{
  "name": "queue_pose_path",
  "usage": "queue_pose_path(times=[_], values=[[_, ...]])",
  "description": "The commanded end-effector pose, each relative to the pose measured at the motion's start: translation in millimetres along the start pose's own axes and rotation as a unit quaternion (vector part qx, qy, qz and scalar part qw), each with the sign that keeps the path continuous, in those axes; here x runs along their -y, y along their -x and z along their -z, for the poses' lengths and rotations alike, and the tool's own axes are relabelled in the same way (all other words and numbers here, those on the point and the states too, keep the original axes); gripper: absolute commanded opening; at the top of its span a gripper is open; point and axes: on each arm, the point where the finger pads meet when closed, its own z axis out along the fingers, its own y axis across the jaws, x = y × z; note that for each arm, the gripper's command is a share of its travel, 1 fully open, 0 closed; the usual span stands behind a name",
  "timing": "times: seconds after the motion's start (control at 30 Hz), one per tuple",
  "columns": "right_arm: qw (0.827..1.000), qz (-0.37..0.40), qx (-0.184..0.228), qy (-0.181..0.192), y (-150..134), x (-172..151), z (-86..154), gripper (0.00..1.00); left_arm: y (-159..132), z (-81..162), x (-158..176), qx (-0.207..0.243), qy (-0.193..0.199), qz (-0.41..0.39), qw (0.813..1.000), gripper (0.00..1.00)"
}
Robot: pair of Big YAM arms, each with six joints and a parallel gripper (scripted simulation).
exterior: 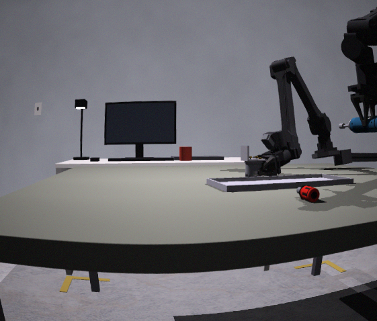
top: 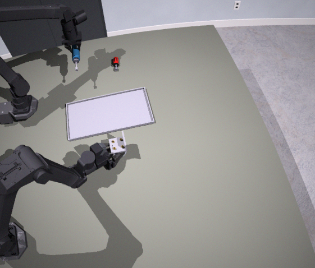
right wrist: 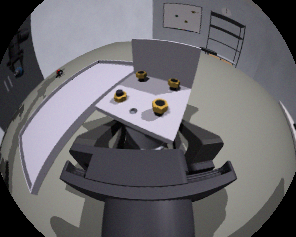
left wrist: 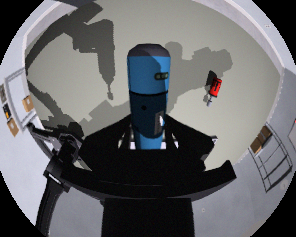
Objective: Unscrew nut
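Note:
The joint module stands just in front of the tray, with its white bracket on top carrying several brass nuts (right wrist: 160, 104). I cannot tell which nut sits lower. My right gripper (top: 113, 157) reaches in low from the side and is shut on the module's dark body under the bracket (right wrist: 146, 102). My left gripper (top: 73, 46) hangs high over the far left of the table, shut on the dark blue nut driver (top: 76, 56). The driver lies about level in the air (exterior: 368, 124), far from the module, and fills the left wrist view (left wrist: 148, 102).
A shallow white tray (top: 109, 112) lies empty between the two arms. A short red tool (top: 115, 61) lies on the table beyond the tray, near the driver; it also shows in the exterior view (exterior: 308, 193). A desk with a monitor stands off the table.

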Motion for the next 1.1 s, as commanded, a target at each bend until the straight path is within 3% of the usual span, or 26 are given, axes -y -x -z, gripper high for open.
queue_pose_path(times=[0.0,0.17,0.23,0.33,0.37,0.47,0.57,0.63,0.7,0.8,0.93,1.07], values=[[1.0,0.0,-0.018,-0.005,-15.3,8.6,-0.1,0.59,12.2,39.5,25.7,0.026,-0.043,-0.004,0.999,0.42],[1.0,0.0,-0.018,-0.005,-15.3,8.6,-0.1,0.59,7.0,33.4,36.7,0.035,-0.06,-0.031,0.997,0.42],[1.0,0.0,-0.018,-0.005,-15.3,8.6,-0.1,0.59,-8.3,10.8,24.8,0.024,-0.045,-0.048,0.998,0.42],[1.0,0.0,-0.018,-0.005,-15.3,8.6,-0.1,0.59,-14.4,6.3,32.8,0.029,-0.055,-0.07,0.996,0.42],[1.0,0.0,-0.018,-0.005,-15.3,8.6,-0.1,0.59,-10.5,15.3,45.7,0.038,-0.071,-0.076,0.994,0.42],[1.0,0.0,-0.018,-0.005,-15.3,8.6,-0.1,0.59,-24.1,-9.2,42.2,0.029,-0.058,-0.1,0.993,0.42],[1.0,0.0,-0.018,-0.005,-15.3,8.6,-0.1,0.59,-8.1,13.2,54.0,0.046,-0.083,-0.088,0.992,0.42],[1.0,0.0,-0.018,-0.005,-15.3,8.6,-0.1,0.59,-8.1,13.2,54.0,0.046,-0.083,-0.088,0.992,0.42],[1.0,0.0,-0.018,-0.005,-15.3,8.6,-0.1,0.59,-27.8,-1.3,48.6,0.039,-0.078,-0.113,0.99,0.42],[1.0,0.0,-0.018,-0.005,-15.3,8.6,-0.1,0.59,-28.3,10.7,69.5,0.055,-0.105,-0.133,0.984,0.42],[1.0,0.0,-0.018,-0.005,-15.3,8.6,-0.1,0.59,-43.9,-3.9,68.7,0.055,-0.108,-0.163,0.979,0.42],[1.0,0.0,-0.018,-0.005,-15.3,8.6,-0.1,0.59,-42.9,12.0,94.8,0.072,-0.139,-0.182,0.971,0.42]])
